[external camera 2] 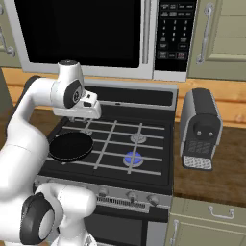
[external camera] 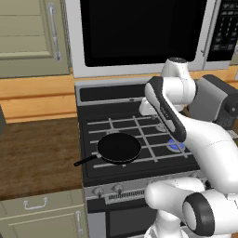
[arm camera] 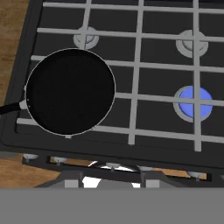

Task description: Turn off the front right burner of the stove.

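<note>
Only a flat grey band shows at the bottom of the hand view, cut off by the frame edge, so we cannot tell whether the jaws are parted or closed. In the right base view the gripper (external camera 2: pixel 85 118) hangs under the white wrist, upper left of centre, over the back left of the stove (external camera 2: pixel 144 180).

Moving outward, we see the front right burner (arm camera: pixel 193 103) at the right of the hand view, a small round cap glowing bright blue, crossed by thin grey grate bars. It sits low centre in the right base view (external camera 2: pixel 133 157), and in the left base view (external camera: pixel 176 145) it peeks out at the right, half hidden behind the arm.

A black frying pan (arm camera: pixel 70 91) covers the front left burner, its handle cut off at the left edge. The knobs (external camera 2: pixel 131 196) on the silver front strip are small and hard to make out.
</note>
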Controlling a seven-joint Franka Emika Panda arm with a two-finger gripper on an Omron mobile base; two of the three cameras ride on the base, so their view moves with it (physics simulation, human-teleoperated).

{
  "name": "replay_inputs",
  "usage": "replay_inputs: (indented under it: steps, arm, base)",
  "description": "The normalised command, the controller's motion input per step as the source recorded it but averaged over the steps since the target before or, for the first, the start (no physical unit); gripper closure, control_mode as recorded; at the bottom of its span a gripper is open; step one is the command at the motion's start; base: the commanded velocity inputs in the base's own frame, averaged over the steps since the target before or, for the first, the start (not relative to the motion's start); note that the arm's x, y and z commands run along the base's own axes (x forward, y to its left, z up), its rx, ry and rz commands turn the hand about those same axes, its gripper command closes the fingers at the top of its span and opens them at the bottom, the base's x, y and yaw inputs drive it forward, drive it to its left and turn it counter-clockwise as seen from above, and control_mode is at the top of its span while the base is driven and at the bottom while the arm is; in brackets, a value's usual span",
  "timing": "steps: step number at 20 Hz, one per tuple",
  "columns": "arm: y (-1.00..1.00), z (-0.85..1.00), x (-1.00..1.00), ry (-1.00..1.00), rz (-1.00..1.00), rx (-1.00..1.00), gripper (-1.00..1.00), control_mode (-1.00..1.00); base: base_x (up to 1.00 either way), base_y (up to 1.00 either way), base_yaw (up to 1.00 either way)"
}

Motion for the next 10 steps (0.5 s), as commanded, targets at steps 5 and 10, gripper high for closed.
replay_inputs:
  steps: [5,10]
  arm:
    - [-0.2,-0.13,-0.1,-0.04,0.0,0.0,-1.0,-1.0]
    - [-0.49,-0.24,-0.26,-0.05,0.0,0.0,-1.0,-1.0]
  base:
    - [0.0,0.0,0.0]
    - [0.0,0.0,0.0]
